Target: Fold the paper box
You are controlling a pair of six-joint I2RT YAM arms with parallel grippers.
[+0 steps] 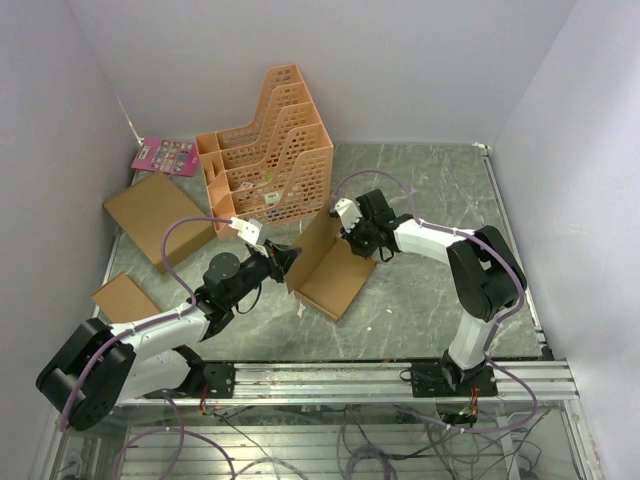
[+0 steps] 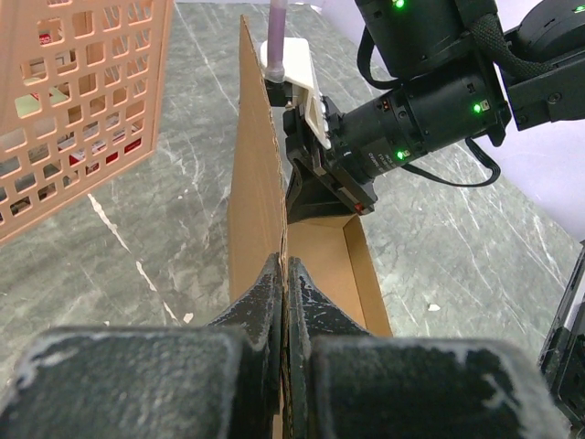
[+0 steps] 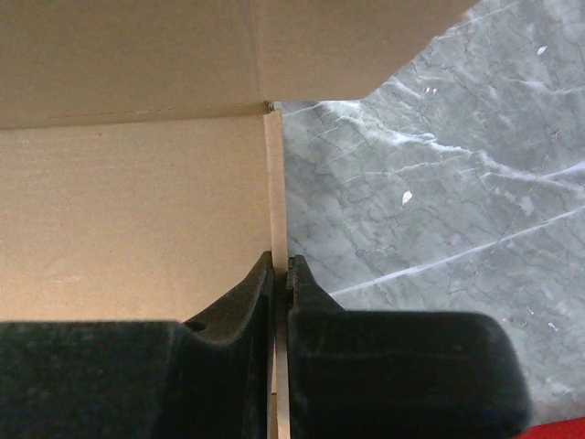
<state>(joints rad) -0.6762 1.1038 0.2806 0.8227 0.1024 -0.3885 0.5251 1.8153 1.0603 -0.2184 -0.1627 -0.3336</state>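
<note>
The paper box (image 1: 335,272) lies half-formed at the middle of the marble table, one tall brown panel (image 2: 256,174) standing upright on its left side. My left gripper (image 1: 291,259) is shut on the near edge of that panel; in the left wrist view the cardboard runs straight between the gripper's (image 2: 284,267) fingertips. My right gripper (image 1: 346,233) reaches in from the right and is shut on a thin upright wall of the box (image 3: 137,210). In the right wrist view this gripper (image 3: 281,262) pinches that wall's edge. The box floor (image 2: 324,265) shows between the two grippers.
An orange perforated file rack (image 1: 270,150) stands just behind the box. A larger flat cardboard box (image 1: 158,215) and a smaller one (image 1: 124,297) lie at the left. A pink card (image 1: 165,155) leans in the back left corner. Pale walls enclose the table.
</note>
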